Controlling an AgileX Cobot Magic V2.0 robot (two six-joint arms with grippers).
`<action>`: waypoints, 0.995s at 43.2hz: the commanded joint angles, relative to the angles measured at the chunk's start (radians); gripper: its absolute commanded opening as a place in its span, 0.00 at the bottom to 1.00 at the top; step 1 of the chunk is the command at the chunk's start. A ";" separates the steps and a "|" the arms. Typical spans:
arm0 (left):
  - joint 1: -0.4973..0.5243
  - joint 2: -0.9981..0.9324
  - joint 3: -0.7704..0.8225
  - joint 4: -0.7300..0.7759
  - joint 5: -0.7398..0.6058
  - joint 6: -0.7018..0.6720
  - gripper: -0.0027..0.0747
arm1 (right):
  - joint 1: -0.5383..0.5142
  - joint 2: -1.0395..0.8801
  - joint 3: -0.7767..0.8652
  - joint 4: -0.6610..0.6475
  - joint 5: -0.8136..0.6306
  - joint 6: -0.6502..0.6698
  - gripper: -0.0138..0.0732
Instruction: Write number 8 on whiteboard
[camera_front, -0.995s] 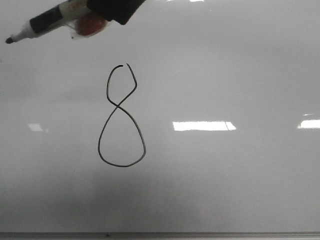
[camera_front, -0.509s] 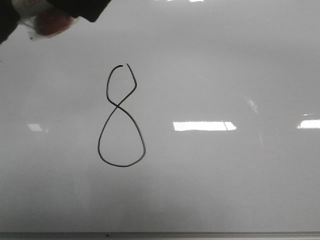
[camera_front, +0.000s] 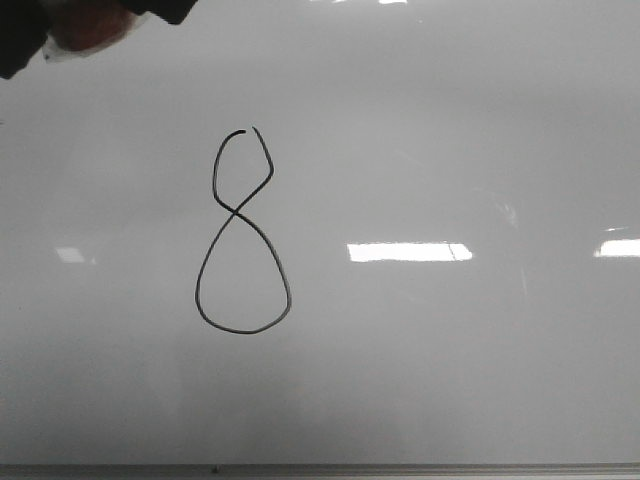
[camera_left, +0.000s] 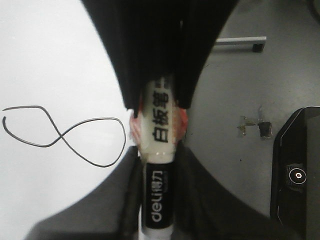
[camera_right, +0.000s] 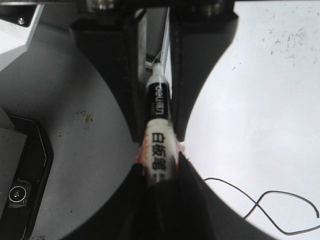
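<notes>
The number 8 (camera_front: 236, 212) is drawn in thin black line on the whiteboard (camera_front: 450, 130), left of centre. It also shows in the left wrist view (camera_left: 60, 136) and the right wrist view (camera_right: 257, 204). A white and black marker (camera_left: 159, 150) is held in the air off the board's edge, over the grey table. My left gripper (camera_left: 157, 167) is shut on the marker's black end. My right gripper (camera_right: 160, 172) is shut on its white barrel (camera_right: 159, 150), next to a red pad. In the front view dark gripper parts (camera_front: 20, 45) and some of the red pad show, in the top left corner.
A thin grey metal strip (camera_front: 400, 470) runs along the board's near edge. Beside the board lies a grey table surface (camera_left: 235, 90) with a black device with a round lens (camera_left: 297, 176), also in the right wrist view (camera_right: 20, 180), and a metal bar (camera_left: 240, 41).
The marker and the gripper parts have moved left and up towards the front view's corner. The marker's tip and barrel, visible a second ago, are now out of that view. The 8 is unchanged.
</notes>
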 joint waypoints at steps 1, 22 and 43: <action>-0.007 -0.009 -0.034 -0.050 -0.040 0.002 0.01 | -0.002 -0.037 -0.037 0.015 -0.042 -0.008 0.32; 0.122 -0.022 0.108 -0.041 -0.193 -0.309 0.01 | -0.212 -0.193 0.062 0.019 -0.063 0.243 0.68; 0.437 -0.128 0.462 -0.281 -0.872 -0.573 0.01 | -0.649 -0.800 0.714 0.019 -0.369 0.666 0.47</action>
